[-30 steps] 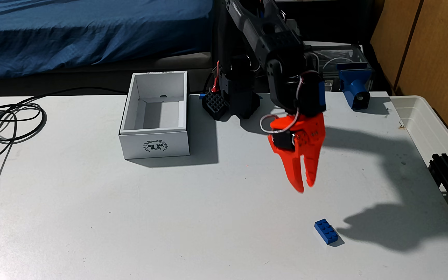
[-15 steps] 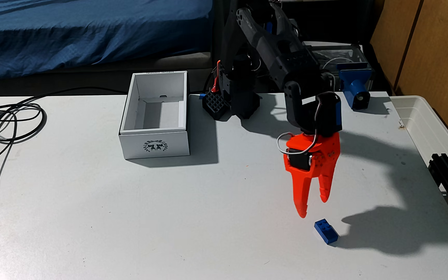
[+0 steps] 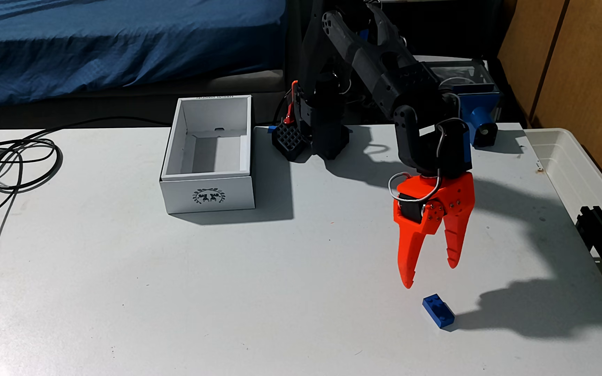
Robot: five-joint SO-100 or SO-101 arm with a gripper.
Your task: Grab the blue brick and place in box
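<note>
Your white table [image 3: 147, 289] stands in front of a bed with a blue cover [image 3: 111, 43]. The blue brick [image 3: 438, 311] is small, bright blue and rectangular with round studs on top; it lies flat near the table's front, angled in the fixed view. Just above and behind it hangs your orange gripper [image 3: 430, 275], fingers spread apart, holding nothing. The box [image 3: 208, 195], white with a dark wreath emblem, sits well apart to the left.
</note>
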